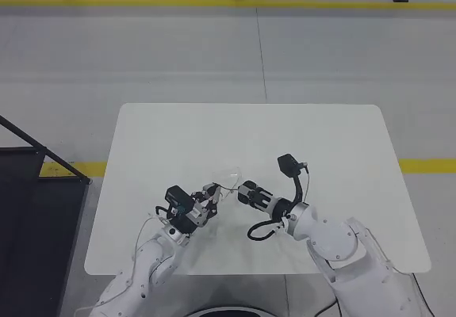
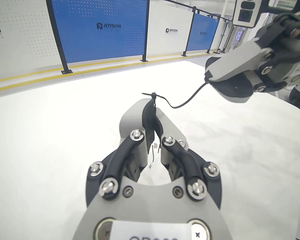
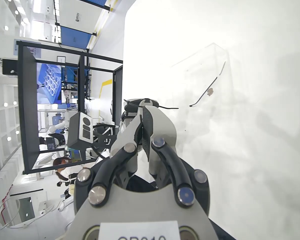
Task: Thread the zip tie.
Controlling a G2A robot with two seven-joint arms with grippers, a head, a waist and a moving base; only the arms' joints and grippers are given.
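Left gripper sits closest to me, its fingers pressed together on the zip tie. It pinches the strap right under the small head, which stands just above the fingertips. From there the black strap sags across the gap, above the white table, to the right gripper, whose fingers are clamped on the far end.

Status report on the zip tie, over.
Left pincer shut on zip tie, just short of its head. Right pincer shut on the strap. Tip seems through the head. Spare tie in clear tray, apart.
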